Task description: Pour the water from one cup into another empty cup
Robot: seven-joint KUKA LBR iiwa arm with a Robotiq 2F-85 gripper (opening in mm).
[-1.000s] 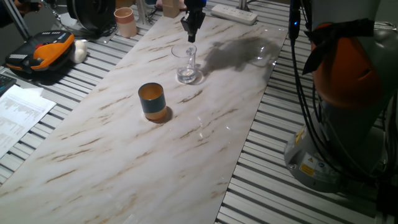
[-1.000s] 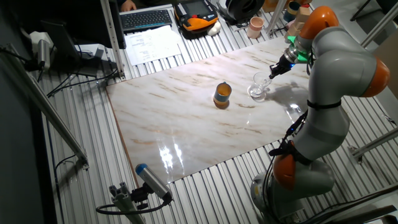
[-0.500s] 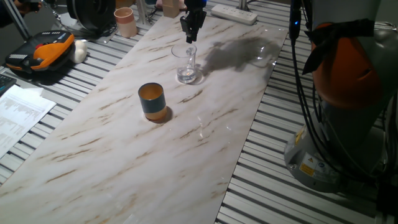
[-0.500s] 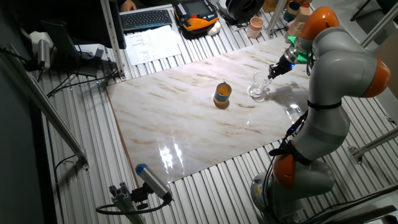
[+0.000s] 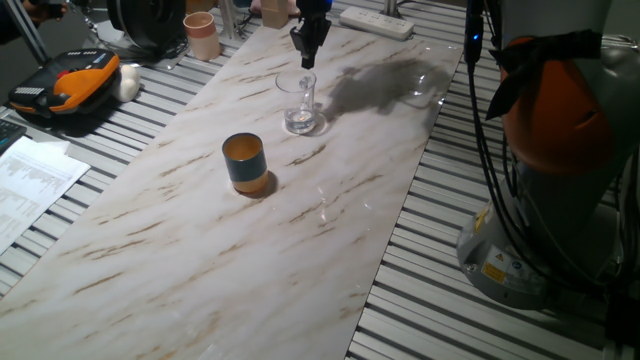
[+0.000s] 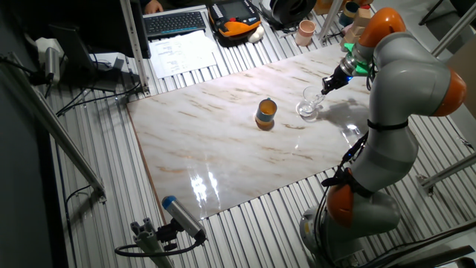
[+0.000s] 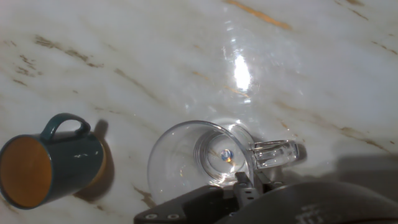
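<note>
Reaching for glass [image 5: 301, 103] near counter's [image 5: 200, 250] far edge; fingers [image 7: 247, 185] above rim, spread unclear. Next: clamp, carry to teal cup [image 5: 244, 162].

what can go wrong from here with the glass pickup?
1. The gripper sits above the far rim of the glass cup, near its handle; a thin rim or handle grip may slip or tip it, spilling the water.
2. The teal cup stands apart on the marble table, so a loose grasp could swing during the carry.
</note>
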